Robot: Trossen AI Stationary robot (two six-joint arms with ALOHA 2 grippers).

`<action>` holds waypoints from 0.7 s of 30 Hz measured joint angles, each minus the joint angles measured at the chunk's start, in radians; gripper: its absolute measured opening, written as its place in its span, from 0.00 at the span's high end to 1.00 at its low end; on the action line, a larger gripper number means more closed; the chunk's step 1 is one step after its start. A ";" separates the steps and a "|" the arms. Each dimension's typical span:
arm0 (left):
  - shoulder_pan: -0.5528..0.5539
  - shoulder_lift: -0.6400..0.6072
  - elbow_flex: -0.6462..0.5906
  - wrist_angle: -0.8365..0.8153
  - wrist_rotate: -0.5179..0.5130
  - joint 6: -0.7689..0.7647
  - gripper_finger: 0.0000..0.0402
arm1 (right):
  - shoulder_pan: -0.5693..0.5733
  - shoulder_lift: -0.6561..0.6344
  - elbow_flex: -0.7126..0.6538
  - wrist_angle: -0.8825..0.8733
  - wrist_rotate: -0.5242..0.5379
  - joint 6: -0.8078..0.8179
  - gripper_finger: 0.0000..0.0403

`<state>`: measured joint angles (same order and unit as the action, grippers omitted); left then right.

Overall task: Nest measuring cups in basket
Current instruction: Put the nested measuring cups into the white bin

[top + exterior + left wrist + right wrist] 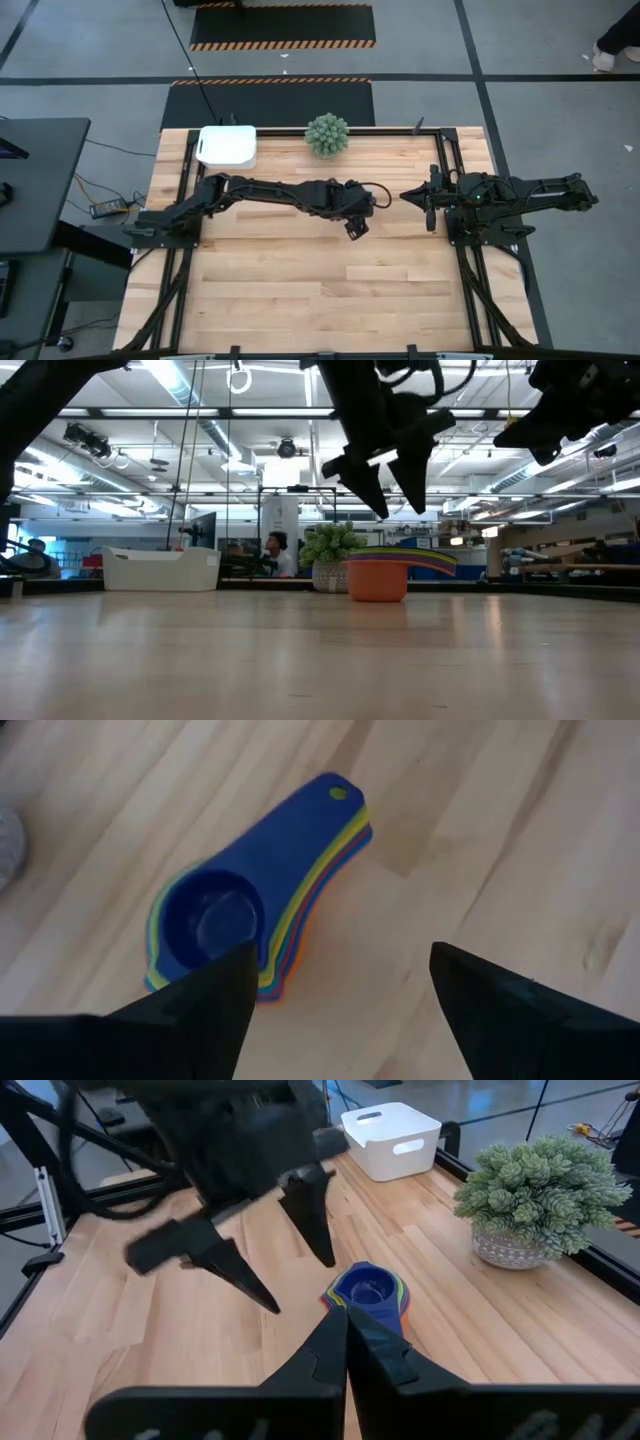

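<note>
Far back at the left corner of the light wooden table (300, 290): the white, shallow, square plastic basket (227, 146) with rounded corners, holding nothing that can be seen, well apart from everything else. Also seen in the low view at far left (162, 568) and in the right wrist view (390, 1138).

Just right of it along the back edge: a green spiky ball-shaped plant (327, 134) in a small pale pot.

Reaching from the left side toward the table's middle: the left arm, its left gripper (357, 224) hanging above the wood with both dark fingers spread wide and nothing between them. Same open stance in the low view (398, 485) and the right wrist view (270, 1255).

Directly below those fingers, on the bare tabletop near the centre: the nested stack of small plastic measuring cups (255, 885), blue on top, then yellow, green, red and orange beneath, flat handles fanned out together. Resting on the wood, not in the basket. Orange base and rainbow of handles clear in the low view (385, 572); hidden under the arm from above.

Further right, beside the stack but apart from it: the right gripper (408, 195), fingers pressed together and empty, pointing toward the left one.
</note>
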<state>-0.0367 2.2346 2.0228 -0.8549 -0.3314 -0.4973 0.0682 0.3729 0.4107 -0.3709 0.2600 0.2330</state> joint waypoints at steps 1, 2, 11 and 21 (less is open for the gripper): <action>0.004 0.004 0.000 0.000 0.010 -0.006 0.25 | 0.000 0.000 0.000 0.000 0.000 0.000 0.97; 0.007 0.009 -0.001 -0.006 0.019 -0.011 0.25 | 0.000 0.000 0.000 0.002 0.000 0.000 0.97; 0.016 0.040 0.000 0.029 0.039 0.019 0.25 | 0.000 0.000 0.000 0.024 0.000 0.000 0.97; 0.009 0.040 -0.001 0.075 0.021 0.004 0.25 | 0.000 0.000 0.000 0.050 0.000 0.000 0.97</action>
<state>-0.0277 2.2749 2.0220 -0.7797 -0.3103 -0.4936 0.0681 0.3732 0.4107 -0.3207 0.2600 0.2329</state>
